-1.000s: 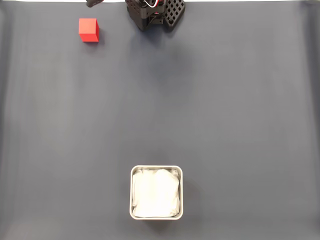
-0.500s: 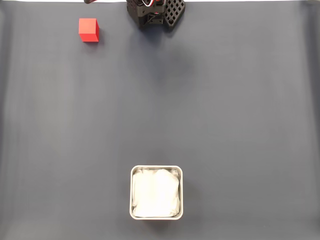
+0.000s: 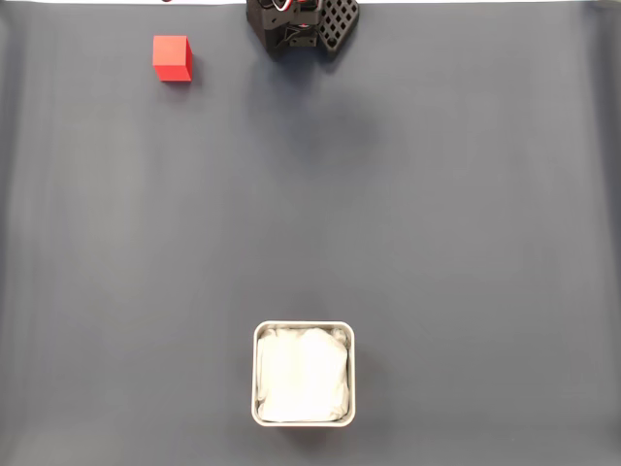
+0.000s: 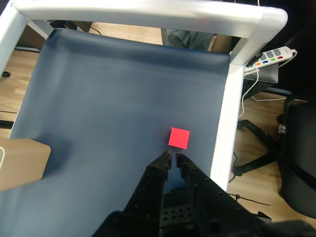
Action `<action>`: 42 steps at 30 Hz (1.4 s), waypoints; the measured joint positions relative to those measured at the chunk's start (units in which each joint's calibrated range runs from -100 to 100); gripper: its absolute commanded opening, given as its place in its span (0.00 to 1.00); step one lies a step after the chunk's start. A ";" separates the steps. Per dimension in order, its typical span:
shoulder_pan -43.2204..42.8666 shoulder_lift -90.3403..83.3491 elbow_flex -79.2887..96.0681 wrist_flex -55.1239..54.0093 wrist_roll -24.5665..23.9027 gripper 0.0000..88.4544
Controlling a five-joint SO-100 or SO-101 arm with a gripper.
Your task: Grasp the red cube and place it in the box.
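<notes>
Red cube [image 4: 178,138] just beyond nearly closed tool [image 4: 173,158], bare mat [image 4: 108,98] around.

You see the red cube [image 3: 172,58] lying flat, top left in the fixed view, well apart from the paper-lined white box [image 3: 304,329] at bottom centre.

Even, soft lighting, faint shadows, both views sharp, no glare.

An office or lab corner: wood floor [image 4: 269,118], power strip [image 4: 270,55], black swivel chair [image 4: 296,163] beside the white-framed table [image 4: 232,103].
</notes>
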 measured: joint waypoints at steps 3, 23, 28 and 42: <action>0.59 0.43 0.09 -0.48 0.10 0.00; 4.60 3.47 6.15 -7.80 -0.39 0.12; 5.64 3.39 7.96 -9.23 -0.39 0.14; 8.98 1.56 14.10 -13.13 0.54 0.18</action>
